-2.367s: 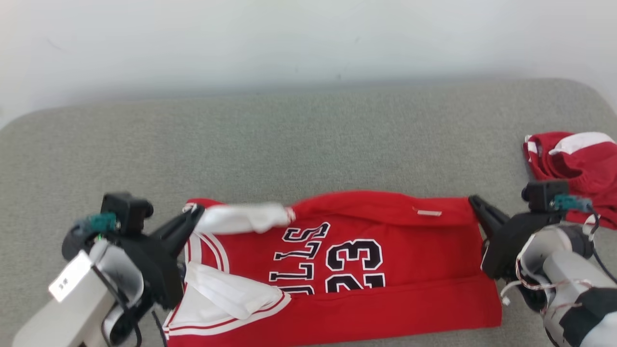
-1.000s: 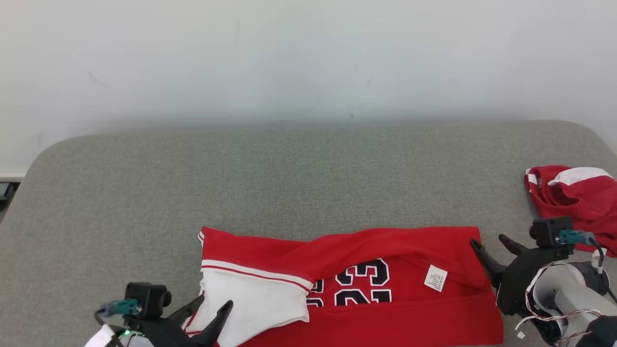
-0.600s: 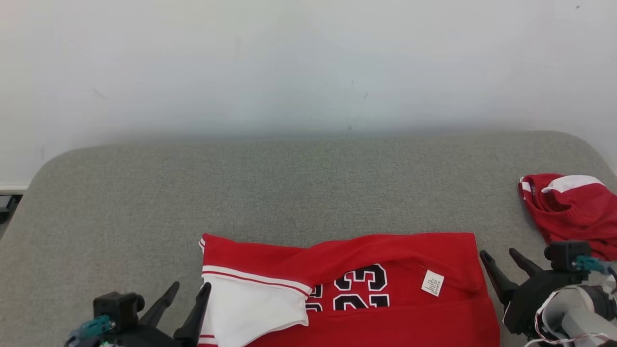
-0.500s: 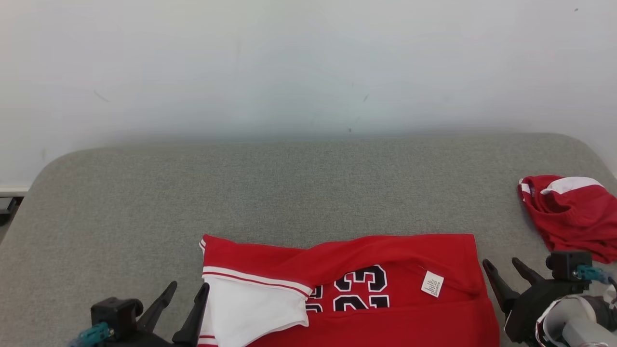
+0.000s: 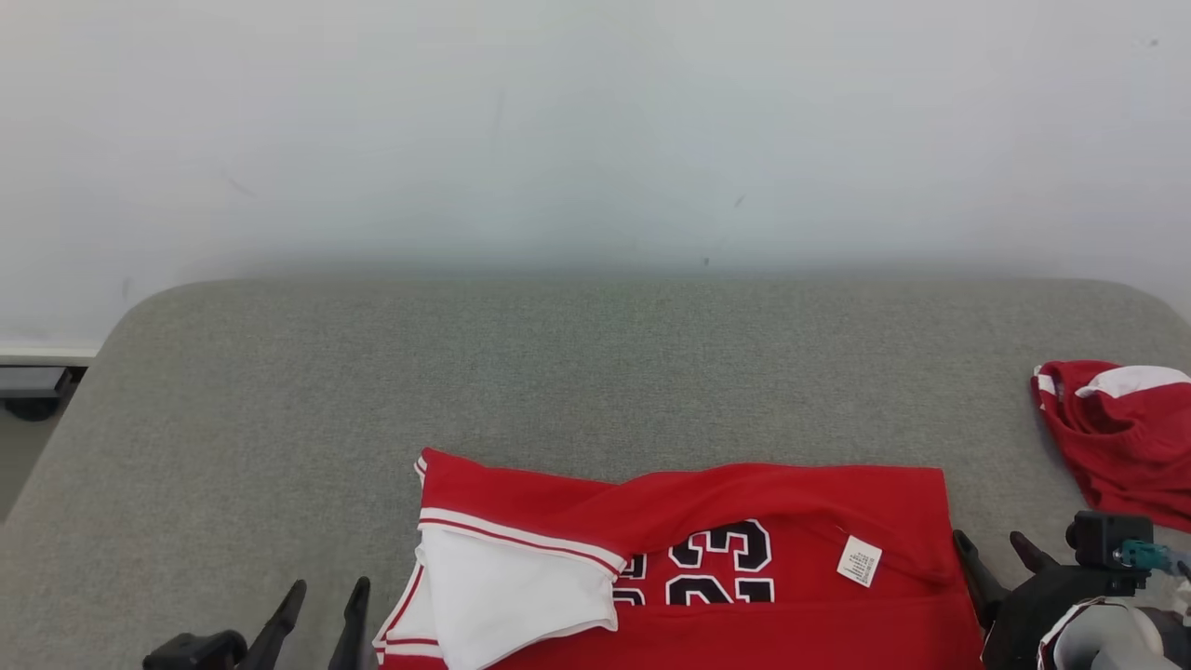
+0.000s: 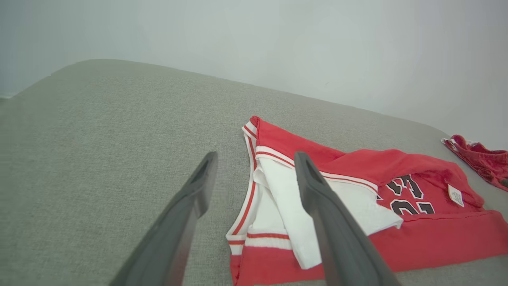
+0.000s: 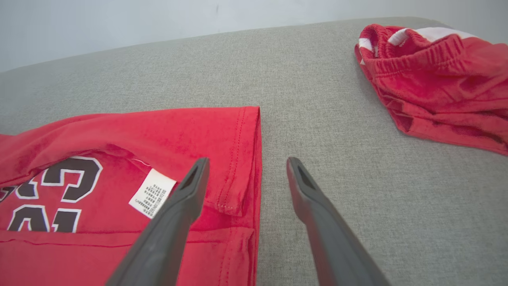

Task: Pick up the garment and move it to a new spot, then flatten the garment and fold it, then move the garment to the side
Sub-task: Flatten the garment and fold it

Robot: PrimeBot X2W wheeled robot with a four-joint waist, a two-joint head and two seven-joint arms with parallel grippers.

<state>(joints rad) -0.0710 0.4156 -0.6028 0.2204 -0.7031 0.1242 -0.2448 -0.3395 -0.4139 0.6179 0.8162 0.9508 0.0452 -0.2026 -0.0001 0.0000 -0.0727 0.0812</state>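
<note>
The garment [image 5: 791, 502] is a red jersey with white trim and black numbers, lying folded near the front of the grey cushioned surface [image 5: 558, 372]. A white label shows near its right end. My left gripper [image 5: 326, 596] stands open just left of the jersey's white-trimmed end [image 6: 285, 190], holding nothing. My right gripper [image 5: 989, 542] is open at the jersey's right hem [image 7: 242, 139], with nothing between its fingers. In the wrist views, the left gripper [image 6: 254, 159] and right gripper [image 7: 247, 163] hover a little above the cloth edge.
A second red and white garment [image 5: 1117, 437] lies bunched at the surface's right edge, also seen as a red heap [image 7: 432, 79] beyond my right gripper. A pale wall [image 5: 595, 140] rises behind the surface. The surface's left corner drops to the floor [image 5: 28, 437].
The jersey's far edge has been folded toward me, covering the lettering. Both grippers have let go and drawn back toward the near edge. The head view has also shifted.
</note>
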